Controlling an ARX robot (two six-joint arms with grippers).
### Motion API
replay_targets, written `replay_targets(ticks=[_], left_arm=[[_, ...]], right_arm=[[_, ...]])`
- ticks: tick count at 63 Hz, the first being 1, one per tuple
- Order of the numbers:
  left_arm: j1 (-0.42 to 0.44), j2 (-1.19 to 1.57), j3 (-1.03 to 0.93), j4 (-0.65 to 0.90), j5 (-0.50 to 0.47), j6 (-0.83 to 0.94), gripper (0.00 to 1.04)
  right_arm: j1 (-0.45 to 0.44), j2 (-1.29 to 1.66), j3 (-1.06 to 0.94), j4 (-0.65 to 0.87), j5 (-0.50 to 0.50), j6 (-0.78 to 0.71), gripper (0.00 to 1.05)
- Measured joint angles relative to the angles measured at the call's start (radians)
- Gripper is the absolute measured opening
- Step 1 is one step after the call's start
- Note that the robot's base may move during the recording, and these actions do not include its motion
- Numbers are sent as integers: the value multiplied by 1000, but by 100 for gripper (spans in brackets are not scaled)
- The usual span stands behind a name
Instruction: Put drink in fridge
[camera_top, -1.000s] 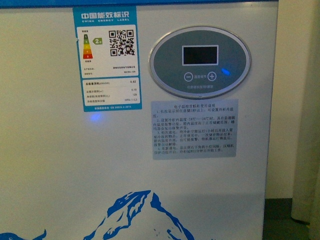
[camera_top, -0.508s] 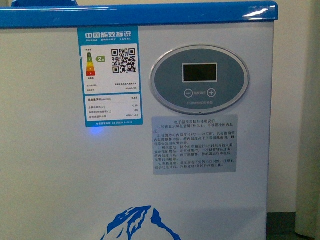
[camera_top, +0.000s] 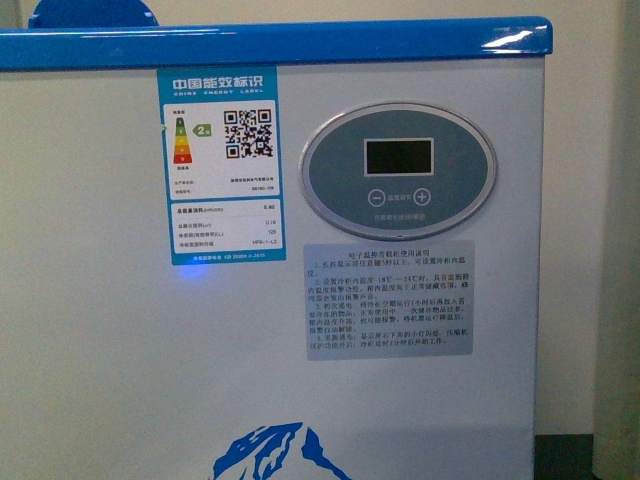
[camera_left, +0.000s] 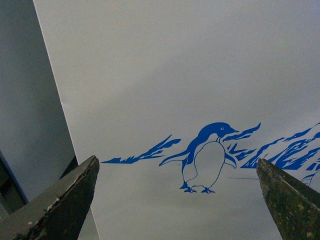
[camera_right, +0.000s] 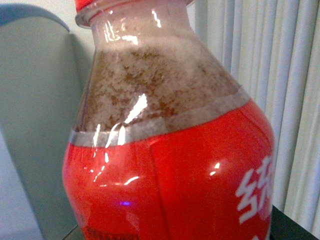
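Observation:
The fridge (camera_top: 100, 350) fills the front view: a white front wall under a blue top rim (camera_top: 300, 42), with an oval control panel (camera_top: 398, 170) and an energy label (camera_top: 221, 165). In the left wrist view its wall carries a blue penguin (camera_left: 205, 157) and mountains. My left gripper (camera_left: 177, 200) is open, both dark fingers (camera_left: 65, 200) apart with nothing between them, facing that wall. The drink (camera_right: 170, 165), a bottle with a red label, foamy brown liquid and a red cap (camera_right: 87, 4), fills the right wrist view. My right gripper is shut on it, its dark fingertips just showing at the bottom.
A blue object (camera_top: 92, 14) pokes up behind the rim at left. A text sticker (camera_top: 388, 300) sits below the panel. Pale curtains (camera_right: 270, 75) hang behind the bottle. Dark floor (camera_top: 585, 458) shows to the fridge's right, beside a light wall.
The front view has risen: the fridge's blue top rim has come fully into sight and the panel, labels and mountain picture have slid lower in the frame.

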Motion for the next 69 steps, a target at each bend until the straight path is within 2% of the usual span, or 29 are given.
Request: replay_targets(ticks=[15,69], left_arm=[[0,0,0,0,0,0,97],[0,0,0,0,0,0,97]], right_arm=[[-30,-9,-21,-17,-23,47,41],[-17,-19,-34,-3,-17,50,41]])
